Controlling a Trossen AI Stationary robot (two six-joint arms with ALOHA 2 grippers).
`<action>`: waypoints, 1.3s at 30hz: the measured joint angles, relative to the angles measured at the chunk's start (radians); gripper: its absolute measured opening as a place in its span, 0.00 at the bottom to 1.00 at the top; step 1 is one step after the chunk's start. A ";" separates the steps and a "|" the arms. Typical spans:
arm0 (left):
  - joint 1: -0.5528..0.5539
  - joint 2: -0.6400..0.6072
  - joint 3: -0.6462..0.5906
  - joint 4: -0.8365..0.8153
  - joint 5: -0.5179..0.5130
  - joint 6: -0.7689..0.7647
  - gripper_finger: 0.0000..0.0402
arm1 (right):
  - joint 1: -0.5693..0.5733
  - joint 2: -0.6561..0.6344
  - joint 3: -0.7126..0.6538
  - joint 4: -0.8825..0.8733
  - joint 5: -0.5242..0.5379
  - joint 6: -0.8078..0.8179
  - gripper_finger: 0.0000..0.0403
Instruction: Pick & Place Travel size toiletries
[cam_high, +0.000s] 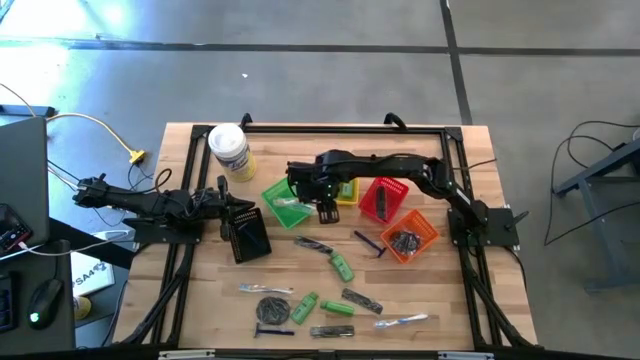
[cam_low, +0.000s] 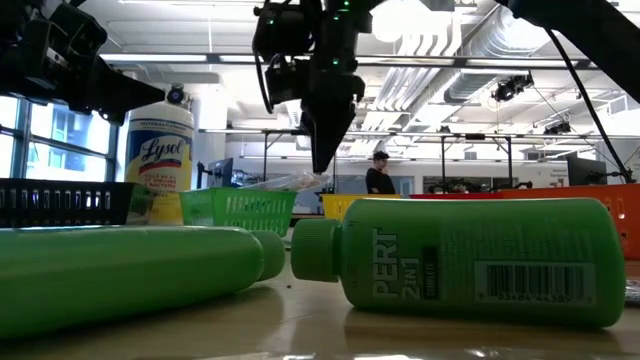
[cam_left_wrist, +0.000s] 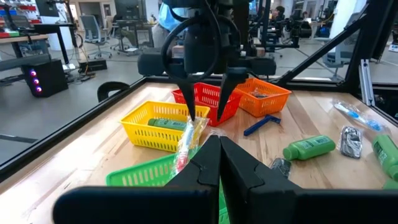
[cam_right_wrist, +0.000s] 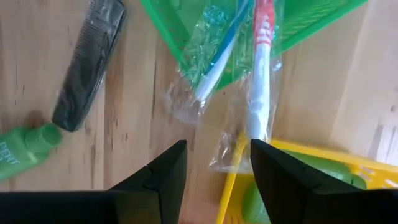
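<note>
Right end effector (cam_high: 326, 212) fingers parted, empty, hovering over green basket (cam_high: 283, 207) near counter (cam_high: 210, 300) centre; clear-wrapped toothbrushes (cam_right_wrist: 249, 81) lie across basket rim onto yellow basket (cam_left_wrist: 155, 118); left end effector (cam_left_wrist: 217, 163) closed, empty, at 9 o'clock; remaining toiletries (cam_high: 320, 305) scattered toward 6 o'clock.

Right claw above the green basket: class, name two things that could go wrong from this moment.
1. The right claw hangs open above two clear-wrapped toothbrushes that stick out over the green basket rim; one rests across the yellow basket edge, so they may tip onto the table.
2. The left claw waits shut beside the green basket; a low pass by the right arm could clip it.
</note>
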 joint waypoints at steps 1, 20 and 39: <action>0.000 0.000 0.000 0.000 0.000 0.000 0.00 | 0.000 0.000 0.000 0.006 0.000 0.001 0.42; 0.000 0.000 0.000 0.000 0.000 -0.007 0.00 | -0.002 0.000 0.001 0.034 0.105 0.038 0.33; 0.000 0.000 0.000 0.000 0.000 -0.022 0.00 | 0.006 0.000 0.002 0.060 0.002 0.081 0.18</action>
